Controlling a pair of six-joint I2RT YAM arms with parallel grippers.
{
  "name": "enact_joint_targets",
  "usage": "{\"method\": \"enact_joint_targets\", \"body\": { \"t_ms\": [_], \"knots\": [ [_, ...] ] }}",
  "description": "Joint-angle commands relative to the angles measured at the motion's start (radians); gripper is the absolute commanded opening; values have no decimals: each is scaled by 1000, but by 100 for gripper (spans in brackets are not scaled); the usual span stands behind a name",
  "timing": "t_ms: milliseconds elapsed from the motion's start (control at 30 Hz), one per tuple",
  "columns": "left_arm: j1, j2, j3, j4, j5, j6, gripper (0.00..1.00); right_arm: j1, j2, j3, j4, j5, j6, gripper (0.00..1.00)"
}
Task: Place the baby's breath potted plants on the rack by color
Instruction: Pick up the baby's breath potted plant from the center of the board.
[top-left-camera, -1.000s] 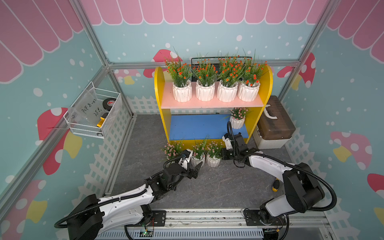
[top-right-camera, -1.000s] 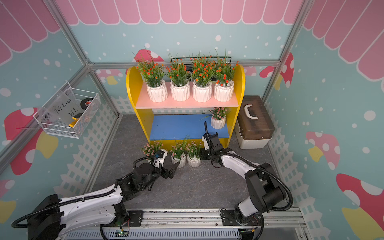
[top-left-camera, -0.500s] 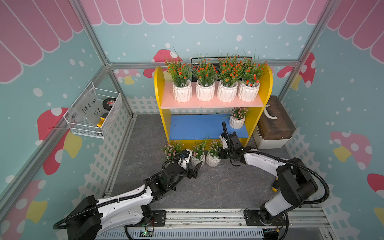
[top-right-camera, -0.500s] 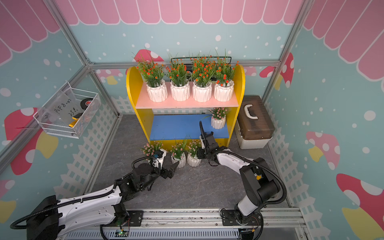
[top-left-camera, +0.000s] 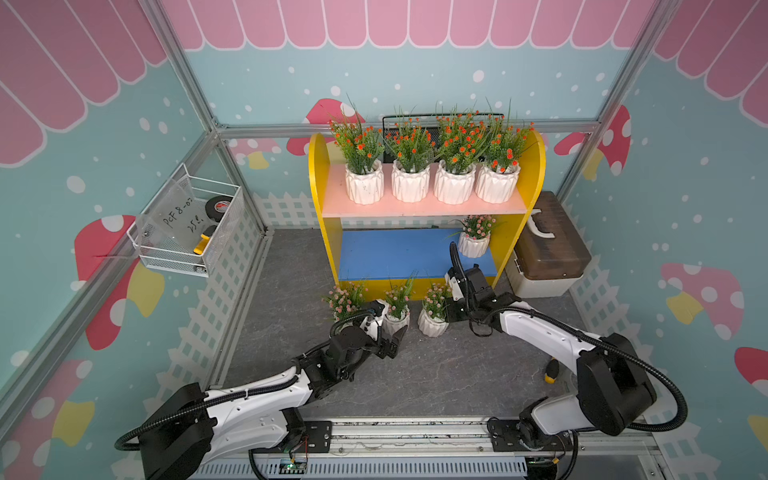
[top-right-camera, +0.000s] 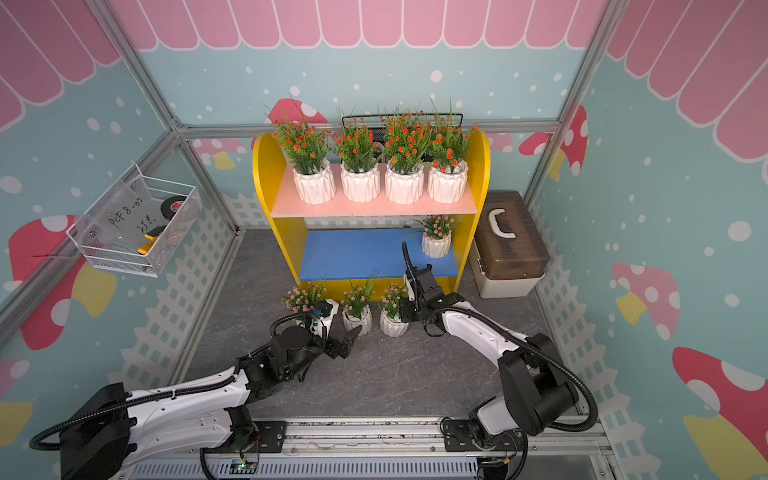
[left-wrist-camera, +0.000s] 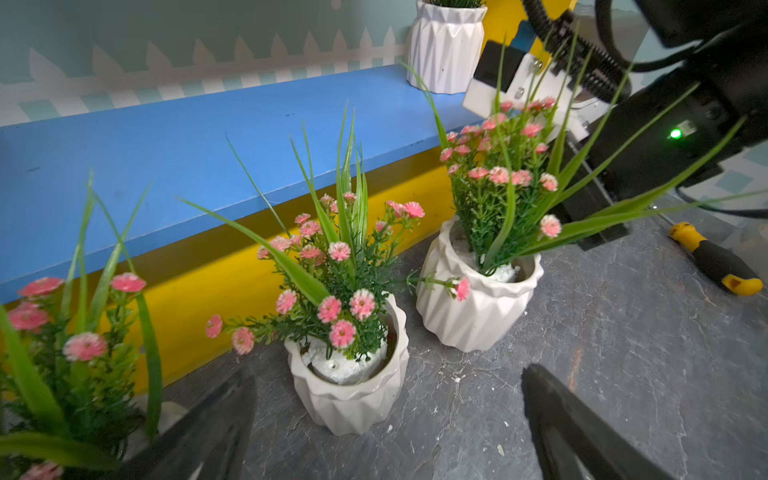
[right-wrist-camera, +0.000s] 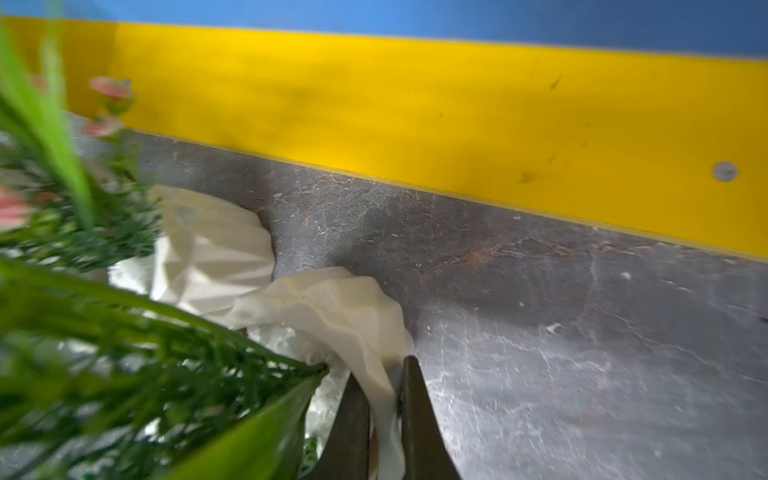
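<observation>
The right pink plant's pot was tilted in the right claw's grip; every other pot in view stood upright. The four orange-red plants (top-left-camera: 454, 189) filled the pink upper board (top-left-camera: 415, 210) of the rack (top-left-camera: 318, 187) side by side, pots nearly touching, from one yellow panel to the other. The shelved pink plant (top-left-camera: 473, 245) sat at the right end of the blue lower board (top-left-camera: 390, 253), close to the side panel, and the rest of that board lay bare to its left. Three more stood in a row on the grey worktop (top-left-camera: 436, 374), just in front of the rack's yellow front edge, with small gaps between them: the left pink plant (top-left-camera: 345, 297), the middle pink plant (top-left-camera: 395, 320) and the right pink plant (top-left-camera: 432, 326). The right claw (right-wrist-camera: 384, 386) was closed on the rim of the right pink plant's pot, pinching the wall between its fingers. The left claw (left-wrist-camera: 386, 372) hung wide open just short of the middle pink plant, fingers clear of its pot. Behind both arms the worktop lay open; a brown lidded box (top-left-camera: 548, 245) stood beside the rack's right panel, and a yellow-and-black tool (top-left-camera: 552, 371) lay near the right arm
</observation>
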Motion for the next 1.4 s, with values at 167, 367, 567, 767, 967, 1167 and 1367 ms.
{"method": "enact_joint_targets", "body": {
  "t_ms": [167, 367, 567, 767, 967, 1167, 1367],
  "knots": [
    [-4, 90, 28, 117, 110, 28, 98, 5, -147, 77, -146, -40, -68, 4],
    [-27, 177, 72, 178, 197, 47, 98, 6, -183, 118, -222, -95, -102, 3],
    [-77, 287, 135, 216, 183, 72, 97, 5, -202, 127, -251, -125, -109, 4],
    [-120, 390, 204, 256, 181, 89, 97, 6, -214, 120, -247, -155, -101, 3],
    [-149, 470, 272, 263, 184, 98, 97, 5, -225, 107, -238, -169, -94, 3],
    [-170, 529, 317, 276, 106, 97, 97, 4, -242, 90, -225, -192, -83, 3],
    [-175, 555, 335, 291, 28, 101, 97, 5, -254, 77, -224, -210, -78, 3]
  ]
}}
